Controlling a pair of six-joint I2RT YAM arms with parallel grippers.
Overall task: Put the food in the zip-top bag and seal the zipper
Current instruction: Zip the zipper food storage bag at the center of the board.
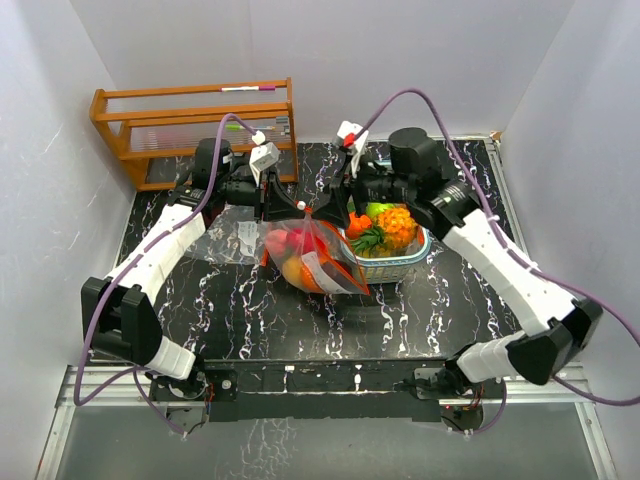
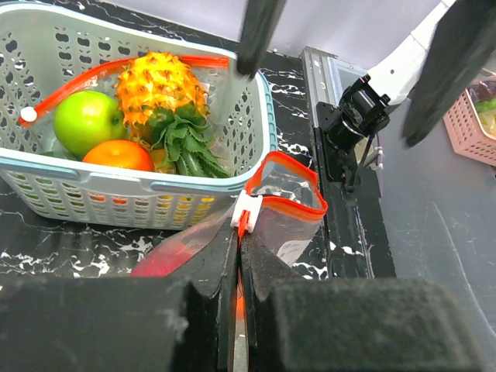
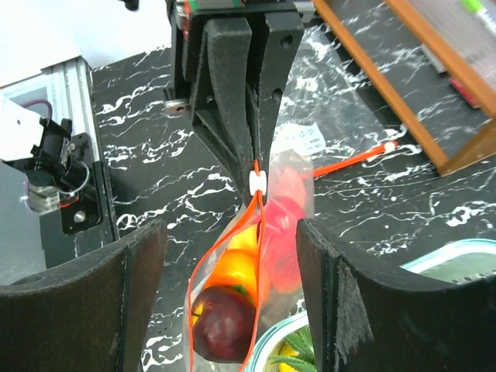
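Note:
A clear zip-top bag [image 1: 318, 262] with an orange zipper hangs from my left gripper beside a teal basket [image 1: 400, 266]. In the bag lie a dark purple fruit [image 3: 221, 324], an orange one [image 3: 235, 267], a yellow one [image 3: 246, 237] and red and pink ones [image 3: 283, 225]. My left gripper [image 2: 240, 252] is shut on the zipper strip just behind the white slider [image 2: 246, 209]. It also shows in the right wrist view [image 3: 249, 147]. My right gripper [image 3: 232, 302] is wide open, one finger on each side of the bag's open mouth. The basket holds a pineapple [image 2: 159, 81], a green apple [image 2: 85, 120] and an orange [image 2: 118, 155].
A wooden rack [image 1: 200, 125] stands at the back left of the table. Another clear bag with an orange zipper lies empty on the table to the left of the filled bag. A pink basket [image 2: 474, 116] sits off the table's front edge.

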